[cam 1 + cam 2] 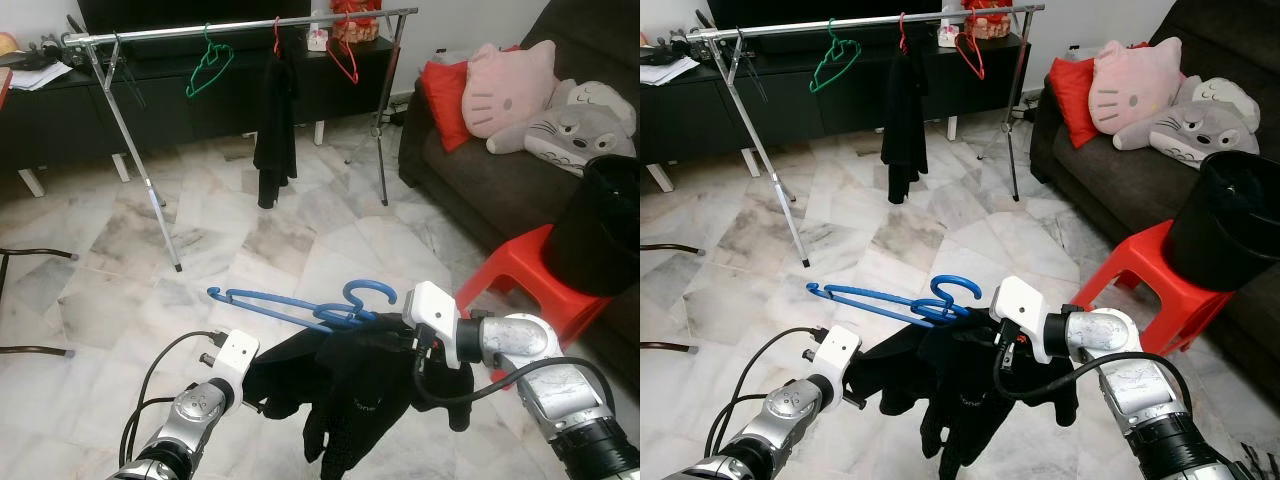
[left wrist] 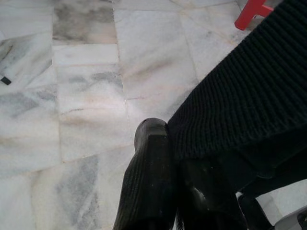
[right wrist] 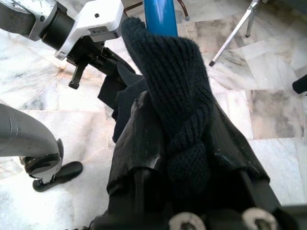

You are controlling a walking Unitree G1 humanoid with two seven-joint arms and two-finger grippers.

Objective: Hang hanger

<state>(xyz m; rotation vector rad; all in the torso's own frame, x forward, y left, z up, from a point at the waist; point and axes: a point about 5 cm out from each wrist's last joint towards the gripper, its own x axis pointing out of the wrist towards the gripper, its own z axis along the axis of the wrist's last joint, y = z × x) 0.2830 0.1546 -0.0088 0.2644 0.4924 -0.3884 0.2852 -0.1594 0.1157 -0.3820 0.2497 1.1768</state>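
Observation:
A blue hanger (image 1: 300, 305) lies across a black knitted garment (image 1: 350, 395) that I hold low in front of me. My left gripper (image 2: 168, 132) is shut on an edge of the knit, at the garment's left side (image 1: 262, 385). My right gripper (image 3: 180, 120) is shut on a bunched fold of the garment beside the hanger's blue bar (image 3: 160, 14), just under its hook (image 1: 372, 292). The metal clothes rack (image 1: 240, 27) stands further off across the floor. On it hang a green hanger (image 1: 208, 65), a red hanger (image 1: 343, 60) and a dark garment (image 1: 275, 120).
A red stool (image 1: 530, 275) with a black bin (image 1: 600, 225) on it stands close on my right. Behind it is a dark sofa (image 1: 470, 165) with plush toys. A low black cabinet (image 1: 60, 100) runs behind the rack. Dark chair legs (image 1: 30, 255) show at the left edge.

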